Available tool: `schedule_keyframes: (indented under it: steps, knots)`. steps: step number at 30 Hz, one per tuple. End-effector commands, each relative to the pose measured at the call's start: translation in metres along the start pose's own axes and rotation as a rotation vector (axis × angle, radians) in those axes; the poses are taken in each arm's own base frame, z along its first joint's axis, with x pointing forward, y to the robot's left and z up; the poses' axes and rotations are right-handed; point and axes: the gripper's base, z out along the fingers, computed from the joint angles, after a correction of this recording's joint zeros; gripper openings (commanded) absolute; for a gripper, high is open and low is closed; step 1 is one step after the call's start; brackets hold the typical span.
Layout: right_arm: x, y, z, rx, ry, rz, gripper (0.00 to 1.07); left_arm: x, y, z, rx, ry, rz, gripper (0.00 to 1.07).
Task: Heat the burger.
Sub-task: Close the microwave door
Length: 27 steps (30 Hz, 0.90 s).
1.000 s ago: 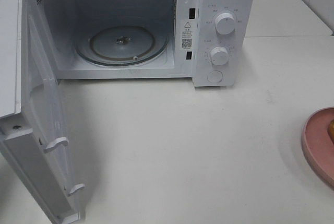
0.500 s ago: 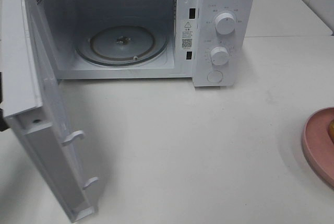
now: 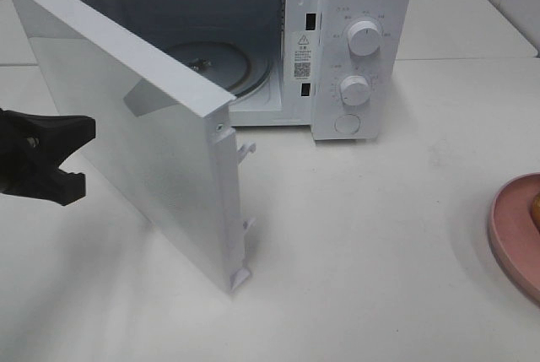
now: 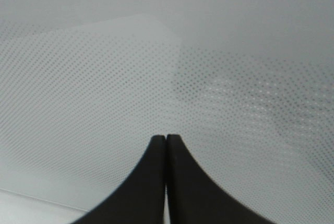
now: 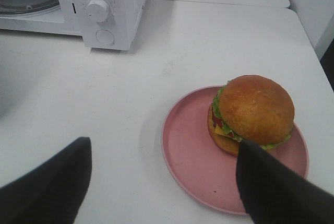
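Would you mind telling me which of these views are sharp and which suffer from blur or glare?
Exterior high: evenly lit, soft glare on the microwave door. Left wrist: only the door's dotted mesh, softly focused, behind the shut left gripper. Right wrist: the burger sharp, gripper fingers blurred.

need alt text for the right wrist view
A burger sits on a pink plate on a white table, framed by the open right pincer. A white microwave stands beyond.
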Motion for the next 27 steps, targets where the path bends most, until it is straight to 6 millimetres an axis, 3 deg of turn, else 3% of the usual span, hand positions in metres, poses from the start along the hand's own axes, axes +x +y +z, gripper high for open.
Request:
schedule_keyframes:
  steps: [1, 27]
  knots:
    - [0.002, 0.000, -0.003, 0.004, -0.030, -0.002, 0.75, -0.007, -0.007, 0.013, -0.019, -0.031, -0.018, 0.00]
    - [0.002, 0.000, -0.003, 0.004, -0.030, -0.002, 0.75, -0.031, -0.070, 0.100, 0.002, -0.079, -0.093, 0.00]
